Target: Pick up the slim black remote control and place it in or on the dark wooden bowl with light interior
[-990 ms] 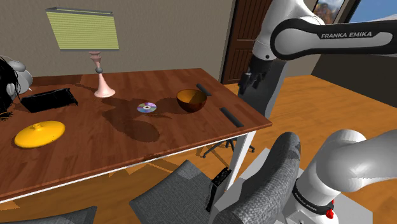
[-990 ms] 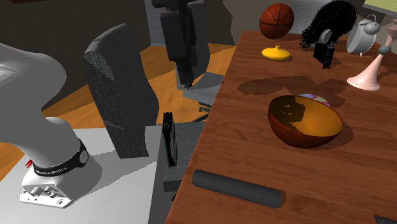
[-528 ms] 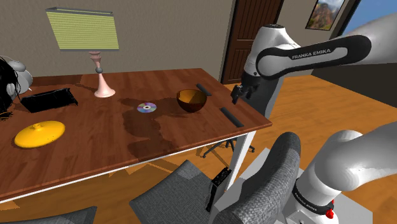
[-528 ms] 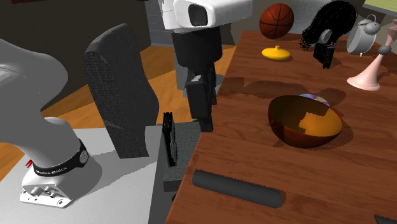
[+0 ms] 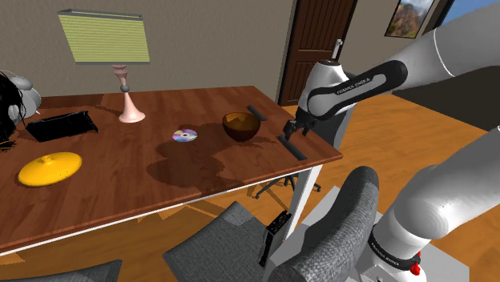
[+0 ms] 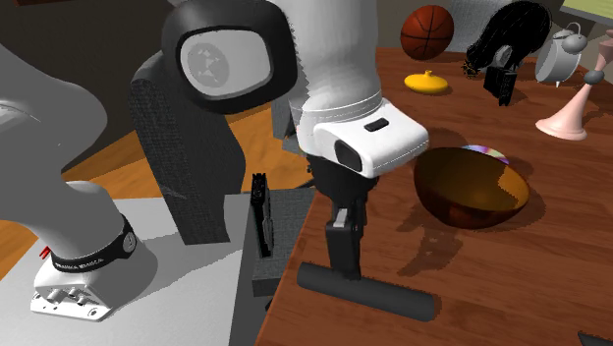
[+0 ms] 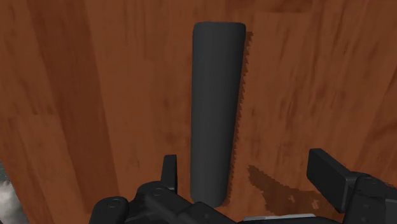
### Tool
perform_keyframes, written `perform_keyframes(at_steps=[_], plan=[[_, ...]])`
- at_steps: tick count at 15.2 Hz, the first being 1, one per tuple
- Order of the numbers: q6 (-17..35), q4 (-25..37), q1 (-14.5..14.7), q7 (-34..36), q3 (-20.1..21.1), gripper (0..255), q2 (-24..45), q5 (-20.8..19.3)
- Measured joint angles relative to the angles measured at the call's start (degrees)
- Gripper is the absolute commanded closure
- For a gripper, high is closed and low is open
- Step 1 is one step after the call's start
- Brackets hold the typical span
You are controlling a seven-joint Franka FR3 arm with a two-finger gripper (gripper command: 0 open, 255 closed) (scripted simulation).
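The arm has dropped within the last second to the surface's [image 5: 120, 184] edge, centre-right in the shoulder view. The jaws now stand open astride the slim dark remote [image 5: 292, 147], which lies flat and unclasped. The brown bowl [image 5: 240, 126] sits near, to its upper left; closing on the remote seems next.

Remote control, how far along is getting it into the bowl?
Done: the gripper is lined up over the remote, open fingers either side of it. In hand: nothing is clasped; the remote lies flat on the table. Left: close, lift, carry to the bowl.
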Motion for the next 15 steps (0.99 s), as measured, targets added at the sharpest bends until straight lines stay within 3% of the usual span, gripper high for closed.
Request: perform_keyframes(at_steps=[8, 15], plan=[[10.24, 1.13, -0.73, -0.11, -1.59, 0, 10.70, 0.91], [12.35, 1.33, -0.74, -0.22, -1.70, 0, 12.97, 1.12]])
